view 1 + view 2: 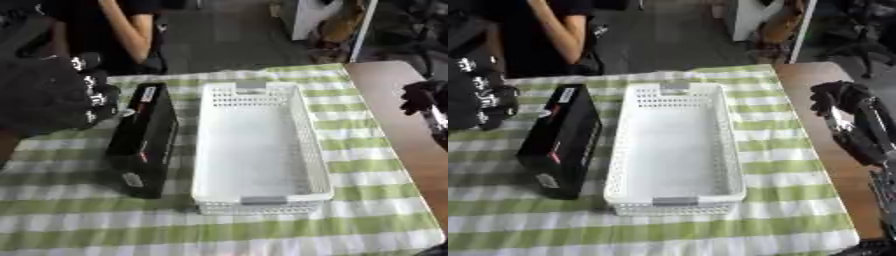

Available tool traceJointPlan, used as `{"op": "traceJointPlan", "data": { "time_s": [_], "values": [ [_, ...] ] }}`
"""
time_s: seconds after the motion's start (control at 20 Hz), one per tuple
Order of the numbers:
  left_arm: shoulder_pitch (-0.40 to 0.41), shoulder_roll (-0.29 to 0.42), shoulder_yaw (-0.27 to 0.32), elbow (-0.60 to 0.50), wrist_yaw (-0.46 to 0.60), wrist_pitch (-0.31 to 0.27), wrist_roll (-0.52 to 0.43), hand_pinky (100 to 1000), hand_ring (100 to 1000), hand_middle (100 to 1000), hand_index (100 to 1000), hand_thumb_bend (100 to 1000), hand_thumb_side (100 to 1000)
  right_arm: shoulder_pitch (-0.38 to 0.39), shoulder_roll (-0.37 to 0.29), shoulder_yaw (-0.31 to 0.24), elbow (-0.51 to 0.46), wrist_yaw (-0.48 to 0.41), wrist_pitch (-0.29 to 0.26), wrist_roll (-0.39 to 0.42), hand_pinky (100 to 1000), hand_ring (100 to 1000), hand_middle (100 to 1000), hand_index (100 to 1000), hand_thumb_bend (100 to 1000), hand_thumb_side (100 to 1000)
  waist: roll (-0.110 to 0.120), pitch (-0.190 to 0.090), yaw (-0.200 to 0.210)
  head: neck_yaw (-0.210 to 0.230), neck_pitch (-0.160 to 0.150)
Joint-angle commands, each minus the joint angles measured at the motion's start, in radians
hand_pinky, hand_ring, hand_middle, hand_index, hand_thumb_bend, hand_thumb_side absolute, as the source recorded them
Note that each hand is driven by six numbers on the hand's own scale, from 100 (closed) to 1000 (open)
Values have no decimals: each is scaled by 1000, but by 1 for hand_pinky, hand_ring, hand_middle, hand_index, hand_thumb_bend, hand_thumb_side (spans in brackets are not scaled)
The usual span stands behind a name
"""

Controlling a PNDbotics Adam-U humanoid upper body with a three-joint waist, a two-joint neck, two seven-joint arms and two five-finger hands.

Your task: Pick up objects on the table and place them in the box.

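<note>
Looming large at the left edge of the left eye view, the robot's black left hand (pixel 48 95) hangs above the table with its silver-jointed fingers (pixel 94 97) curled inward and nothing between them. Just to the right of those fingers, and slightly lower, lies the long black rectangular box with small red and white labels (pixel 144 137), resting on its side on the green-and-white striped tablecloth (pixel 367 215). It appears apart from the hand, though the fingertips sit very close to its upper end. Further right of the hand, beside the black box and running parallel to it, stands the white perforated plastic basket (pixel 302 125), with nothing inside it. At the far right edge only a dark part of the robot's right hand (pixel 424 100) shows, raised over the brown bare tabletop (pixel 385 95); whether its fingers are curled cannot be told there.

Turning to the right eye view, the left hand is cropped to a strip at the left edge, fingers curled as before. More of the right hand (pixel 837 97) shows here: its dark fingers bend downward and inward, holding nothing, with the forearm running toward the lower right corner. The basket lies well to the left of it.
</note>
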Motion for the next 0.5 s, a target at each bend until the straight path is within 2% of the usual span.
{"op": "traceJointPlan", "data": {
  "time_s": [0.05, 0.25, 0.5],
  "values": [
    [-12, 25, 25, -29, -2, -15, -16, 1000, 1000, 1000, 1000, 1000, 902, -6, -25, -11, -9, 1, 0, 3, 512, 546, 572, 722, 254, 769, 0, -8, 0, -12, -15],
    [-9, 28, 28, -32, 14, -38, -37, 1000, 1000, 1000, 1000, 1000, 985, -5, -26, -11, -8, 1, 0, 5, 512, 545, 571, 722, 251, 769, 1, -9, 0, -12, -16],
    [-7, 28, 28, -28, 32, -58, -70, 1000, 1000, 1000, 1000, 1000, 988, -5, -26, -12, -8, 1, -1, 5, 512, 544, 569, 721, 251, 768, 1, -9, -1, -12, -17]
  ]
}}
